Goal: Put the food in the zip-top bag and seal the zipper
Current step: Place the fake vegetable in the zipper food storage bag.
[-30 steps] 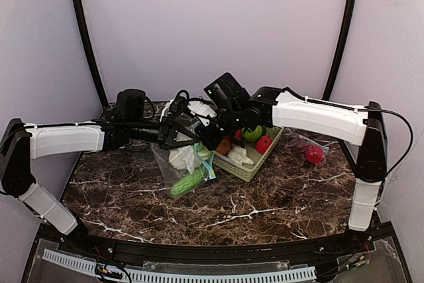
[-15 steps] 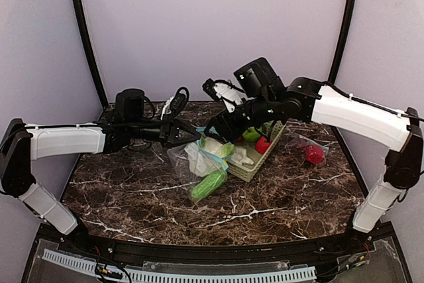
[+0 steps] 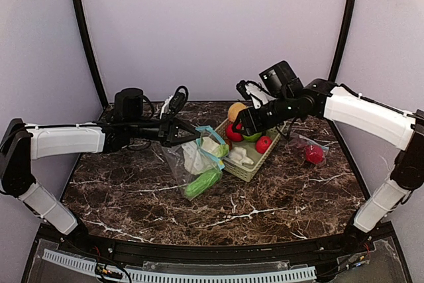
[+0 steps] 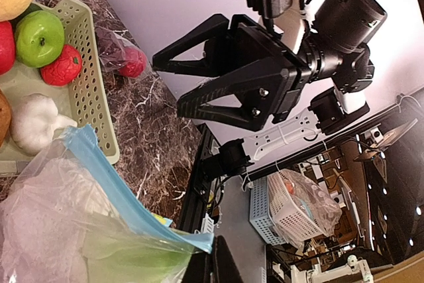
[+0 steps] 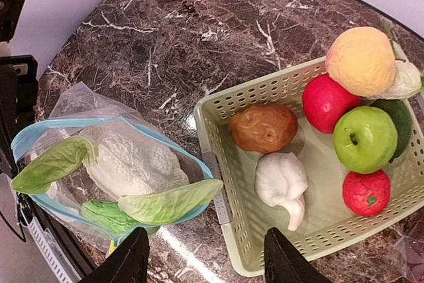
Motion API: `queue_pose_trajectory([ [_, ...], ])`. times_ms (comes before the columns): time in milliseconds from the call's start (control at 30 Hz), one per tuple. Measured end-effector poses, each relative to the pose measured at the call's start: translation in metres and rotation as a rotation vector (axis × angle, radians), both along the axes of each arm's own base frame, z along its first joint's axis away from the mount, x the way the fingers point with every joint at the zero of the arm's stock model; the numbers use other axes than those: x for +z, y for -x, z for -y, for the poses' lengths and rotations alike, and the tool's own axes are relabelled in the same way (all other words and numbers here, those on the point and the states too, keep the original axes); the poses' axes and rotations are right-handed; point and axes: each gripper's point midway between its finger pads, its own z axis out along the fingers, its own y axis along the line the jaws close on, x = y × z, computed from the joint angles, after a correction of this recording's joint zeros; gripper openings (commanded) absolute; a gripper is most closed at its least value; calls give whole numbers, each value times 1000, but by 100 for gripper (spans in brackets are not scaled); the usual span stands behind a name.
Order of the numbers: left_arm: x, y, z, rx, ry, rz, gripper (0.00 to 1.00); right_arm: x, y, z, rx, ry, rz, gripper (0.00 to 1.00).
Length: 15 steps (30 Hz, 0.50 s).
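A clear zip-top bag (image 3: pixel 193 169) with a blue zipper rim (image 5: pixel 199 164) hangs open at the table's middle. It holds the white cauliflower (image 5: pixel 129 160) with green leaves and a green vegetable (image 3: pixel 203 181). My left gripper (image 3: pixel 191 139) is shut on the bag's rim, seen at the bottom edge of the left wrist view (image 4: pixel 212 266). My right gripper (image 5: pixel 209 263) is open and empty, hovering over the near rim of the pale green basket (image 5: pixel 213 164), right of the bag. More food lies in the basket: a brown potato (image 5: pixel 264 127), white garlic (image 5: pixel 281 180), a red apple (image 5: pixel 324 101) and a green apple (image 5: pixel 363 138).
The basket also holds an orange fruit (image 5: pixel 361 61) and a small red fruit (image 5: pixel 366 192). A second clear bag with a red fruit (image 3: pixel 314 154) lies at the right of the table. The basket (image 3: pixel 255 164) sits right beside the open bag.
My right gripper opened at the bag mouth, left the cauliflower in the bag, and drew back up and right over the basket. The bag shifted slightly right; my left gripper kept its hold.
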Motion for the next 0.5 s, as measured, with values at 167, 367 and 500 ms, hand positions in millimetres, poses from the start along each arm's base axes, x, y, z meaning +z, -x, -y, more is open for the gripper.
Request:
queue_pose_trajectory([
  [167, 6, 4, 1, -26, 23, 5, 1, -8, 7, -13, 67, -38, -36, 63],
  [367, 11, 10, 1, -61, 41, 3, 1, -16, 4, -34, 172, -54, -23, 50],
  [500, 12, 13, 1, -77, 44, -6, 1, -28, 1, -49, 253, -50, -15, 44],
])
